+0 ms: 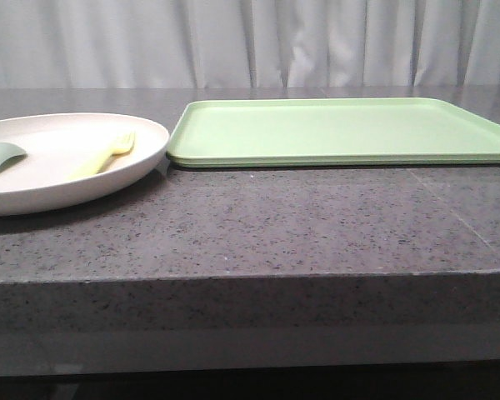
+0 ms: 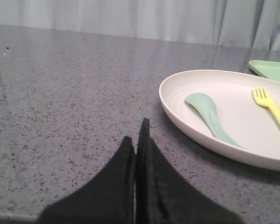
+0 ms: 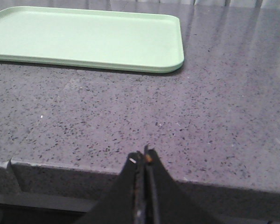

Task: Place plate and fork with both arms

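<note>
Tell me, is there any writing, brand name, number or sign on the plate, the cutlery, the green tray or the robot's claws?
None: no text can be read in any view.
The plate, the fork, the blue-green utensil and the green tray are all plain.
The stone table shows only speckles.
The left gripper and right gripper are plain black, with no label.

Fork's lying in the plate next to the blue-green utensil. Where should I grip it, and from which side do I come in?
Likely the handle, from above. The fork lies flat inside the plate, so the raised rim blocks a low sideways approach. Its tines point toward the plate's far rim, apart from the blue-green utensil, leaving room for fingers either side. The left gripper, now shut, is nearest; open it first.
</note>
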You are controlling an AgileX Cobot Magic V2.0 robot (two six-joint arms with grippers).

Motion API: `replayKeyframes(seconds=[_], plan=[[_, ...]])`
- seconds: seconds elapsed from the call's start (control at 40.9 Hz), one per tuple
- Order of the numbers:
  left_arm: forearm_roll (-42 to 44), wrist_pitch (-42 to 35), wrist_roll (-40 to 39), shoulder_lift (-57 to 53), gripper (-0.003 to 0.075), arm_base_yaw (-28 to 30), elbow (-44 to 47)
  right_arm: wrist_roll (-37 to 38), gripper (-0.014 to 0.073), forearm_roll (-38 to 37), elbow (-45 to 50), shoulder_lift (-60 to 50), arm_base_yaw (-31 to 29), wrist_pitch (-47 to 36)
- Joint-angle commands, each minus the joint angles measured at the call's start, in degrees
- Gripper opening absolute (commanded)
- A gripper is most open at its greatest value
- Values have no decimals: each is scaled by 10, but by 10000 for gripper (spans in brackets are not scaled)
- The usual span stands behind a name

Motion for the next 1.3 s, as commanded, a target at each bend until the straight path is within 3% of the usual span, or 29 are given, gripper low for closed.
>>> replayKeyframes(seconds=[0.0, 0.318, 0.636, 0.807, 0.929, 1.271], plan=[[-3, -49, 0, -12, -18, 1, 1, -4, -67, 2, -2, -10, 0, -59], [0, -100, 0, -12, -18, 1, 1, -4, -67, 2, -2, -10, 0, -79], [0, -267, 0, -12, -18, 1, -15, -4, -67, 2, -50, -10, 0, -98], [0, -215, 0, -5, -18, 1, -94, -4, -67, 2, -140, -6, 0, -91], [56, -155, 0, 32, -18, 1, -156, -4, -58, 2, -209, 31, 0, -59], [60, 5, 0, 241, -18, 1, -316, -4, -58, 67, -383, 302, 0, 15]])
